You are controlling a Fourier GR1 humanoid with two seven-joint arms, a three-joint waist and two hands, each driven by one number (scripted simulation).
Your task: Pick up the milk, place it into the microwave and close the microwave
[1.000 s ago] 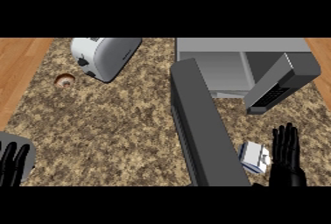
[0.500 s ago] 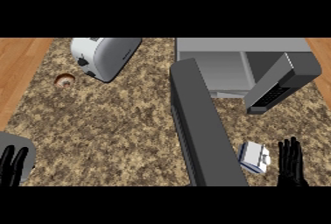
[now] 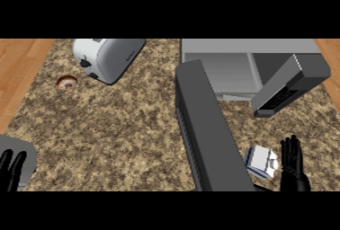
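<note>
Milk (image 3: 261, 161) lies just beside right hand's (image 3: 292, 168) fingers.

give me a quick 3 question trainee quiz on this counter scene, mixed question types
1. True or false: the microwave has its door swung open.
2. Multiple choice: where is the milk? A) inside the microwave B) on the counter between the open door and the right hand C) beside the toaster
3. Short answer: is the right hand curled round the milk?

Key
1. True.
2. B.
3. No; its fingers are straight, just right of the carton. The left hand is open at the lower left edge.
</note>
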